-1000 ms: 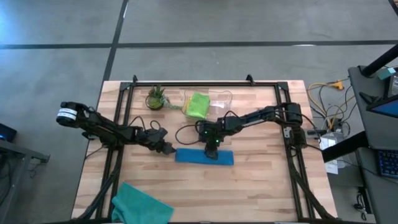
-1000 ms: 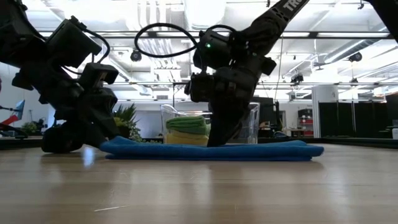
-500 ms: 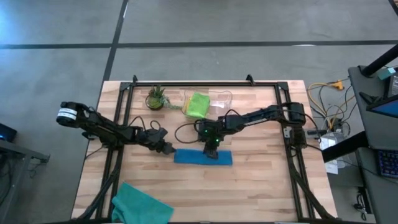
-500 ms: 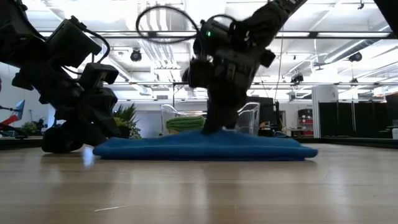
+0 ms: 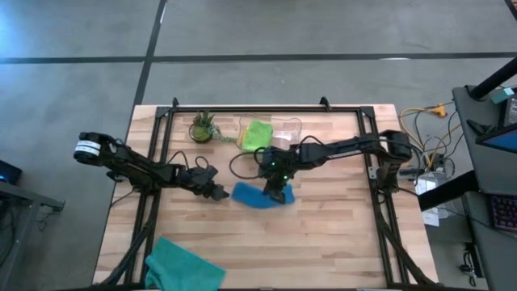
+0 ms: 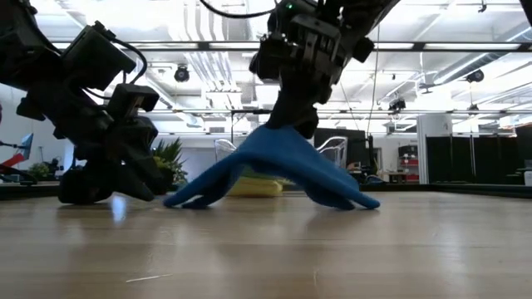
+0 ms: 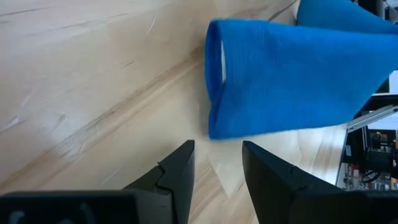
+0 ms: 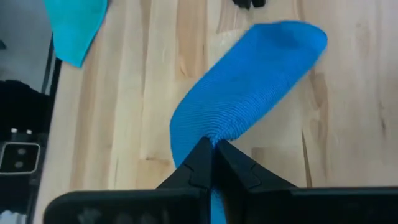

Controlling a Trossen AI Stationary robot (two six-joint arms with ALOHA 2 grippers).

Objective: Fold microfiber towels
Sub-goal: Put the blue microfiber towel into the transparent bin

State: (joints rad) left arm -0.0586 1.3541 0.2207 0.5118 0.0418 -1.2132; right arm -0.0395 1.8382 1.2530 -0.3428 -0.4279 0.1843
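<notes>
A: How much is judged done?
B: Two towels (image 5: 257, 136) are seen folded in the bin (image 5: 284, 129). The blue towel (image 6: 274, 166) is pinched mid-length by the closed right gripper (image 6: 293, 124), ends drooping below its fingers.
A: Left?
B: The left gripper (image 7: 217, 162), part open and empty, sits beside the blue one; the teal towel (image 5: 184, 264) lies unfolded, well apart
</notes>
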